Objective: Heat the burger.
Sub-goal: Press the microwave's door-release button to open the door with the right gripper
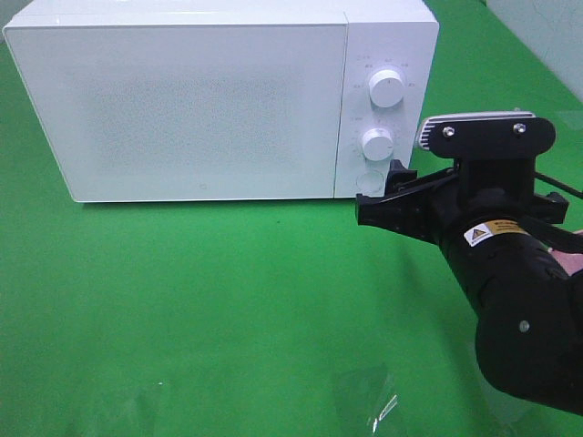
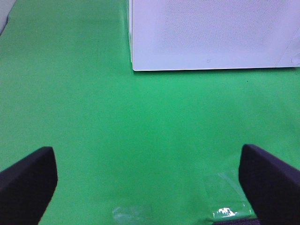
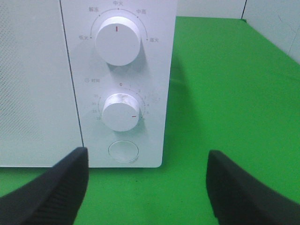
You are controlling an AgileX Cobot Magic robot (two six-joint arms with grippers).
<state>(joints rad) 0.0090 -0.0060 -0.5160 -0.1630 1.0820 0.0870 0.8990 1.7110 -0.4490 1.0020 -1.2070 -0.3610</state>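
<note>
The burger is not in view. The white microwave [image 1: 182,100] stands at the back with its door shut; it also shows in the left wrist view [image 2: 211,33] and the right wrist view [image 3: 28,84]. My right gripper [image 1: 378,191] is open and empty, just in front of the control panel, near the round door button [image 3: 123,151] and below the timer knob [image 3: 121,111]. The timer knob's red mark points lower right, away from 0. The power knob [image 3: 117,41] is above it. My left gripper [image 2: 150,187] is open and empty over the green table, short of the microwave's left front corner.
The green cloth [image 1: 200,309] covers the table. A shiny clear patch [image 1: 369,401] lies on it near the front edge and also shows in the left wrist view [image 2: 225,197]. A pale wall stands at the far right [image 3: 272,23].
</note>
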